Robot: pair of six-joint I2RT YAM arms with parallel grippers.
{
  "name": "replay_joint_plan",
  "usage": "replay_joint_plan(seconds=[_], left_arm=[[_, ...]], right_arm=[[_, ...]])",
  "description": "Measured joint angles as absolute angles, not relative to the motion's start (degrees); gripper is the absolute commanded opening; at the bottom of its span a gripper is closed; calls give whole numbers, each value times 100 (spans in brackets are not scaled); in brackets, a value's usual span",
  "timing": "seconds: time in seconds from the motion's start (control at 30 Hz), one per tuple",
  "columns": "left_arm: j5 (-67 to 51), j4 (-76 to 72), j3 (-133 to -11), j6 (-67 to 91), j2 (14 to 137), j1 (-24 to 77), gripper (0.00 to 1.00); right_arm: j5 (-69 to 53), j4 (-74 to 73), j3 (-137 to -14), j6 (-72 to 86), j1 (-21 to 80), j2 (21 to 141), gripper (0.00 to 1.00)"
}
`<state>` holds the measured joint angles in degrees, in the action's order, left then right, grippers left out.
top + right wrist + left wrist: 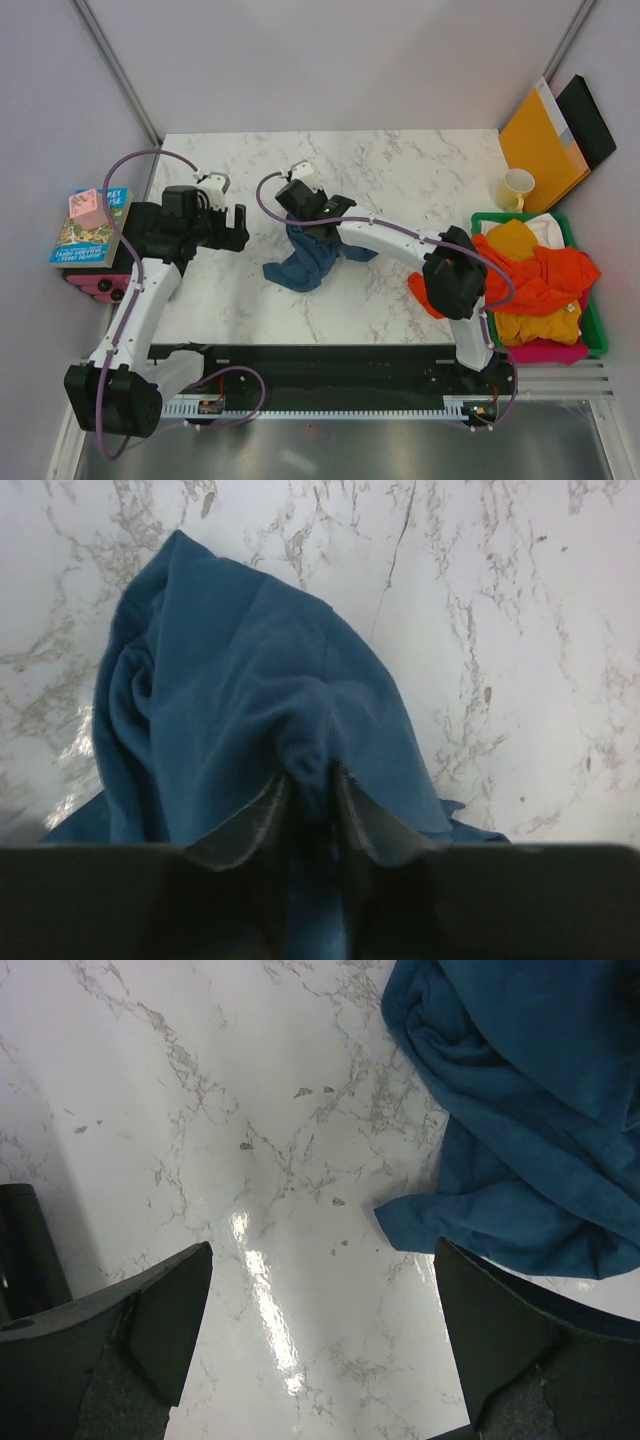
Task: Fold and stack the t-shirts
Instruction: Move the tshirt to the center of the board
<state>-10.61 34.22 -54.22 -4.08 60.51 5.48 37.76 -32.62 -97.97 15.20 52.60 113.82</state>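
The right gripper [300, 222] is pinched tight on the teal-blue t-shirt [310, 262]. In the right wrist view its two fingers [265, 815] stand almost together, with a ridge of the cloth [250, 680] squeezed between them. From that pinch the shirt falls away in a rumpled cone towards the near side of the surface [400, 180], just left of the middle. The gripped end seems to be raised a little off the marble, though the overhead view is too small to be sure.

The left gripper [240, 228] hangs just beside the shirt on its left, fingers spread wide with nothing between them. In the left wrist view only bare marble lies between its dark fingertips [325, 1300], and a loose corner of the shirt [520, 1110] lies near the right-hand finger without touching it.

The shirt is a deep, even teal, unfolded and bunched. It is a soft matte knit, gathered into thick rounded folds with one flat hem edge showing. The surface is glossy white marble with grey veins, and it reflects the light.

At the right edge a green basket [596, 330] holds more crumpled shirts. An orange t-shirt [540, 275] lies heaped on top and spills over the basket's left rim. A yellow t-shirt [535, 325] lies beneath it, and a pink t-shirt [550, 352] is at the near end.
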Motion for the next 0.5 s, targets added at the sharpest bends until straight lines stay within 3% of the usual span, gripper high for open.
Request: replay_joint_plan(seconds=[0.07,0.3,0.5], left_arm=[[-1063,3422,-5422,-408,6080,548,100],[-1068,3420,-5422,-408,6149,548,100],[-1109,3413,-5422,-408,6292,548,100]], right_arm=[[3822,-3301,-9994,1525,5216,11747,96],[4235,-3441,-10053,1551,5076,11686,98],[4823,-3524,-9242,2056,4882,10119,98]])
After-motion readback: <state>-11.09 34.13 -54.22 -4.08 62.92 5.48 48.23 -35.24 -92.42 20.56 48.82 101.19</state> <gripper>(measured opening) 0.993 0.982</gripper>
